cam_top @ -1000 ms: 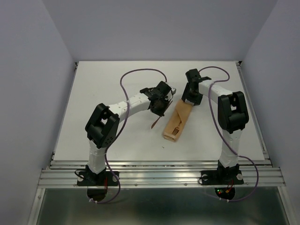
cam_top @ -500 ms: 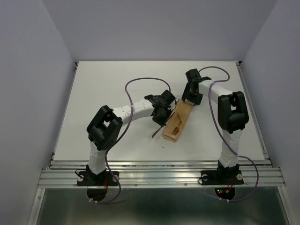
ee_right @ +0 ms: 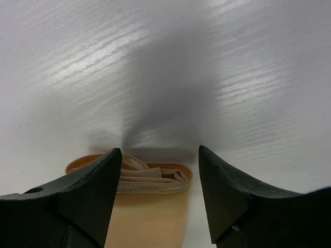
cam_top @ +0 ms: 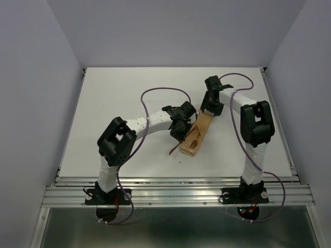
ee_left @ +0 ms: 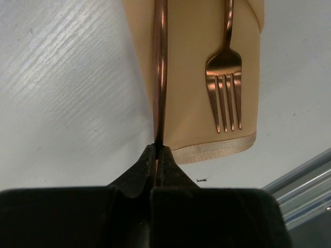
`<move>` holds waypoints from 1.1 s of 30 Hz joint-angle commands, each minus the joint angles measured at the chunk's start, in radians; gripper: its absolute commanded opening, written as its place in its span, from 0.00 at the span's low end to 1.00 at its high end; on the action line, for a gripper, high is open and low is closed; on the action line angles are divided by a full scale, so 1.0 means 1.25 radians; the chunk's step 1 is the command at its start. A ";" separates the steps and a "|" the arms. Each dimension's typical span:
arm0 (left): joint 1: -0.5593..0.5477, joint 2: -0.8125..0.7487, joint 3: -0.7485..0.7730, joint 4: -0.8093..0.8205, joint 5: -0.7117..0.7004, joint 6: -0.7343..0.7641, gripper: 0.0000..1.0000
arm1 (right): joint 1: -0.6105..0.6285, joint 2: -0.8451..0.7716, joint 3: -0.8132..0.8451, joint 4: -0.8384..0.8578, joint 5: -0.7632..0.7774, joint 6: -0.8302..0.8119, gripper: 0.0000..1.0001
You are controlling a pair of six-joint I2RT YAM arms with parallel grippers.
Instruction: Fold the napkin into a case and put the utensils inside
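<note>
The tan case [cam_top: 195,135] lies on the white table, slanted, between the two arms. A copper fork [cam_top: 194,143] lies on it, and in the left wrist view the fork [ee_left: 224,106] has its tines toward the case's [ee_left: 194,93] stitched near end. My left gripper [cam_top: 179,129] is shut on the plain utensil [ee_left: 160,77], which runs along the case's left edge; its other end [cam_top: 172,150] sticks out below the gripper [ee_left: 156,148]. My right gripper [cam_top: 210,110] is open at the case's far end, and its fingers [ee_right: 90,194] straddle the layered end [ee_right: 150,178].
The white table [cam_top: 119,98] has a metal rail [cam_top: 176,194] along its near edge and grey walls on three sides. Purple cables [cam_top: 160,92] loop over both arms. A tiny dark speck [ee_left: 201,180] lies near the case's near end.
My left gripper has moved right and slightly nearer with the plain utensil, up against the case's left edge. The right arm, case and fork have stayed put.
</note>
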 commanded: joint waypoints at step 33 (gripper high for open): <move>-0.004 0.152 0.257 -0.025 -0.022 -0.101 0.00 | 0.013 -0.121 -0.123 0.066 -0.055 0.028 0.66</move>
